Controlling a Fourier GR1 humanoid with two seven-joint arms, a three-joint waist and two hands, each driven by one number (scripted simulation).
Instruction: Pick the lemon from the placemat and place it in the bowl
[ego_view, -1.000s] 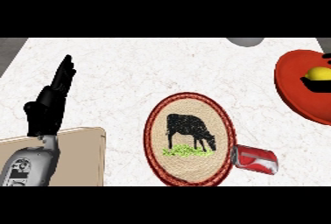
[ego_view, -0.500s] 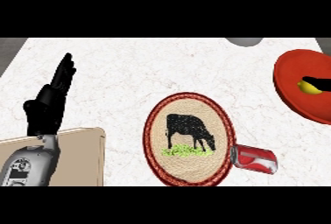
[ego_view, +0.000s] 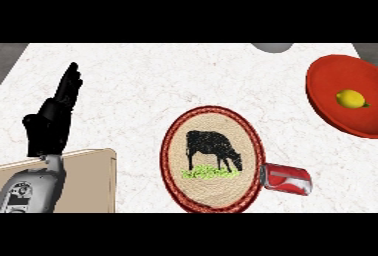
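Lemon (ego_view: 351, 99): located inside the red bowl (ego_view: 325, 82) at far right, resting on the bowl's inner surface, not on the placemat (ego_view: 212, 159). From its position the placing step appears complete.

Near zone. A tan board (ego_view: 88, 180) occupies the near left corner, with the left forearm lying over it. A red can (ego_view: 286, 178) lies on its side at near right, just beside the placemat's right rim; contact between the two cannot be confirmed.

Middle zone. The round woven placemat, red-bordered with a black cow printed on it, sits centre on the white counter (ego_view: 148, 80). Nothing rests on its surface. The left hand (ego_view: 52, 122) stands at the left edge, fingers straight, together and pointing away, holding nothing; it is at rest. The right hand does not show.

Far zone. The bowl is partly cut by the right edge of the view. A grey rounded object (ego_view: 272, 47) shows at the far edge; only a sliver is visible and its identity cannot be told.

Handling assessment: the lemon is judged light, stiff under a modest squeeze, with a smooth rind that could slip and a rounded form liable to roll. If re-gripping were required, the best hold would be across its middle, thumb opposing fingers, avoiding the tapered ends.
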